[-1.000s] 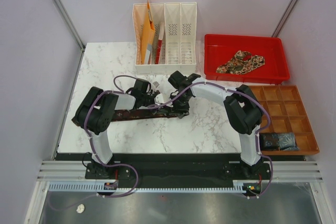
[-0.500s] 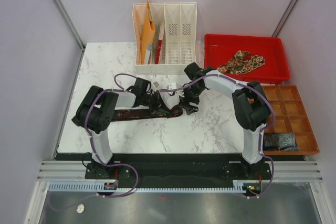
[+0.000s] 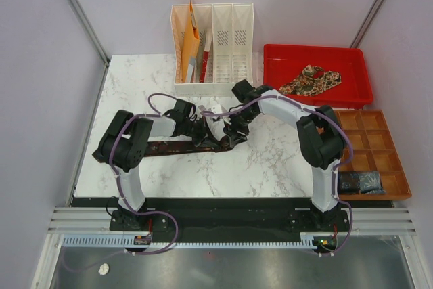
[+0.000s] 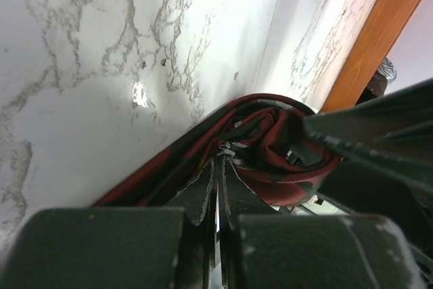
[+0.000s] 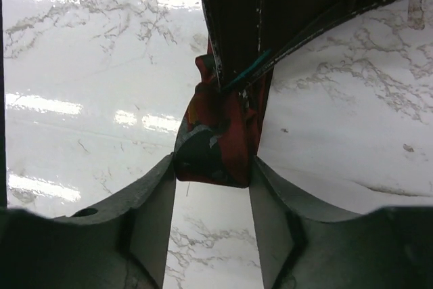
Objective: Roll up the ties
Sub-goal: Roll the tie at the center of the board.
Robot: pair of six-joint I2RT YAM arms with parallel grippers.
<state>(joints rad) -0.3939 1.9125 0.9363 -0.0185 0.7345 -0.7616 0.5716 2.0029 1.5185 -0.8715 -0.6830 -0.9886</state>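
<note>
The maroon tie is only partly rolled. Its end is wound into a loose coil of a few turns, and that coil sits between the jaws of the right gripper. In the right wrist view each finger lies against one side of it. Those jaws stand about half open, as wide as the coil, and we read this as a grip on the maroon tie.

The left gripper comes in from the other side of the coil. Its jaws are closed tight, and the tips press where the flat band runs into the winding. We cannot tell whether a fold of cloth is caught between them. Behind the left jaws most of the tie lies flat and unrolled on the marble table, trailing off under the left arm.

By our judgement the first tie is barely begun, since most of its length has yet to be wound in. The coil also looks slack, with its layers skewed rather than stacked.

Well beyond the right jaws, the paisley tie lies crumpled and unrolled in the red tray. A wooden divider box stands off to the right gripper's outer side. One near compartment holds a dark bundle (possibly a finished roll, but too small for us to say). Behind both jaws is a white file holder with orange folders.
</note>
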